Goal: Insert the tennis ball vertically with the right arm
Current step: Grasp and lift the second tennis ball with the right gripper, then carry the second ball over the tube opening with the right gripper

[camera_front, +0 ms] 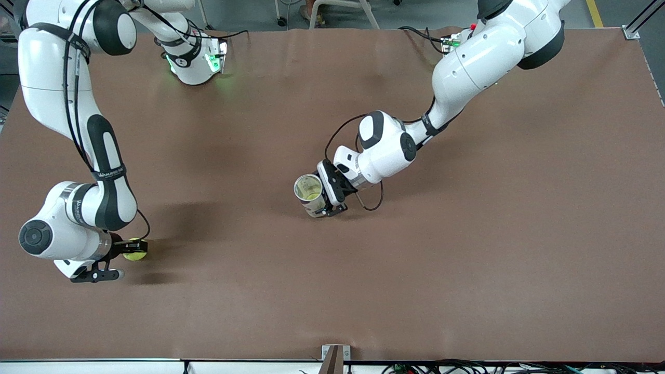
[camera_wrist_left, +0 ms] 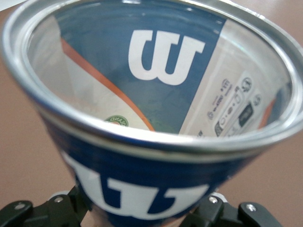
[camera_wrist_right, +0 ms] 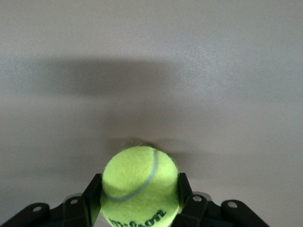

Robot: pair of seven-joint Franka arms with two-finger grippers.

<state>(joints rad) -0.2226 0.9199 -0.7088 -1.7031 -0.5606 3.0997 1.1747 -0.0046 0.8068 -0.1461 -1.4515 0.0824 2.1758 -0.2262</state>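
My right gripper [camera_front: 136, 249] is shut on a yellow-green tennis ball [camera_front: 134, 250] close over the brown table, near the right arm's end. In the right wrist view the ball [camera_wrist_right: 140, 187] sits between the two black fingers [camera_wrist_right: 91, 196]. My left gripper [camera_front: 321, 200] is shut on a blue tennis-ball can [camera_front: 310, 194] near the middle of the table, its open mouth tilted up toward the front camera. In the left wrist view the can [camera_wrist_left: 147, 118] fills the picture, with its silver rim and open inside showing.
The brown table [camera_front: 467, 234] spreads wide around both grippers. A small metal bracket [camera_front: 335, 356] stands at the table's edge nearest the front camera. Cables run below that edge.
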